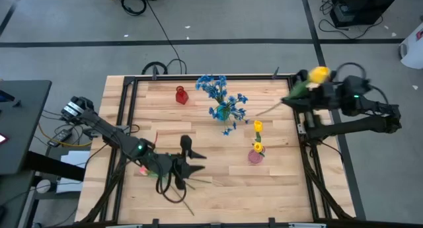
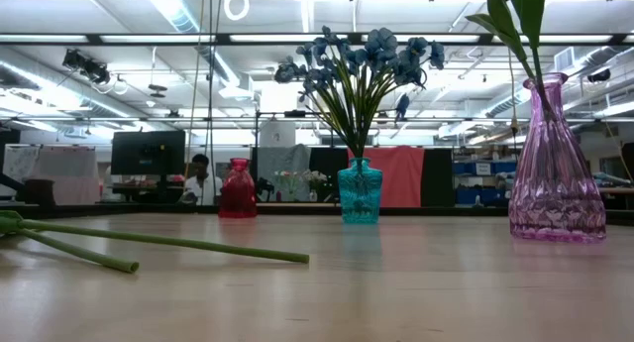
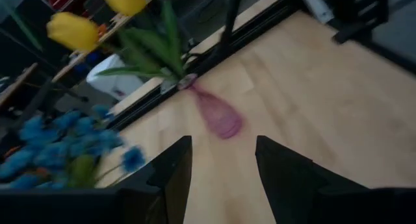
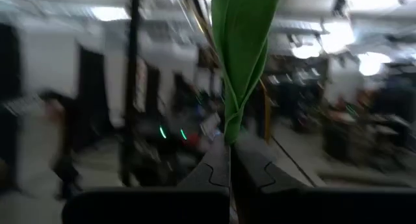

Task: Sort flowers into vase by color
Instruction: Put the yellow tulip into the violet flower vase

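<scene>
Teal vase (image 1: 222, 112) at table centre holds the blue blossom sprays (image 1: 213, 86); pink vase (image 1: 256, 156) holds yellow tulips (image 1: 258, 126); red vase (image 1: 180, 95) stands apart, its contents unclear; my right gripper (image 1: 299, 94), fingers pressed together on a yellow tulip stem (image 1: 268, 108), hangs over the table's right edge; my left gripper (image 1: 188, 158), fingers spread, hovers near loose green stems (image 2: 149, 240) lying on the wood; no legible writing.

Saw the right gripper (image 4: 230, 160) with its two dark fingers (image 4: 207, 178) pressed together on a green leaf (image 4: 239, 49) rising straight up between them. Made out only a blurred room with ceiling lights (image 4: 370, 60) behind.
</scene>
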Robot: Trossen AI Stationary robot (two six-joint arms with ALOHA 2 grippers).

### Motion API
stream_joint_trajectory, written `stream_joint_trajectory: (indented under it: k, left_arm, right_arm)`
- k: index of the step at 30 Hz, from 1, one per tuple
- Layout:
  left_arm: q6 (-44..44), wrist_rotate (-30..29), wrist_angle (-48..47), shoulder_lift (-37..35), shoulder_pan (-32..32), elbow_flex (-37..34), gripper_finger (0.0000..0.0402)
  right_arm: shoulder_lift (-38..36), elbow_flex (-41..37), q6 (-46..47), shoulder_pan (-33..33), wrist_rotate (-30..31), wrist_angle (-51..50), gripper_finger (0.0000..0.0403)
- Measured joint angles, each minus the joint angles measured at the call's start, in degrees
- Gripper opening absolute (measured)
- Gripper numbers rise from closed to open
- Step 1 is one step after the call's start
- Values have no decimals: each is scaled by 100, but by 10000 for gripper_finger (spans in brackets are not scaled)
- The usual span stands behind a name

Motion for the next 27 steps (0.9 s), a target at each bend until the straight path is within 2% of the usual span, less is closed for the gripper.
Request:
stream_joint_trajectory:
  k: [4,10,15,21,27]
  left_arm:
    - [-336,-6,405,356,-127,2,177]
    - [-385,-7,943,967,-122,2,177]
    - [-373,-9,1703,1557,-115,2,177]
    - [-829,-122,2705,2051,-115,2,177]
    - [-1400,-247,2868,2087,-113,4,177]
  right_arm:
    - [-441,-168,584,134,-376,252,7]
    - [-741,-223,1390,170,-311,-539,7]
    - [-537,-262,1755,170,-342,-1198,7]
    - [-311,-823,2107,183,-463,-1261,8]
    - [-646,-1553,2109,446,-231,-908,8]
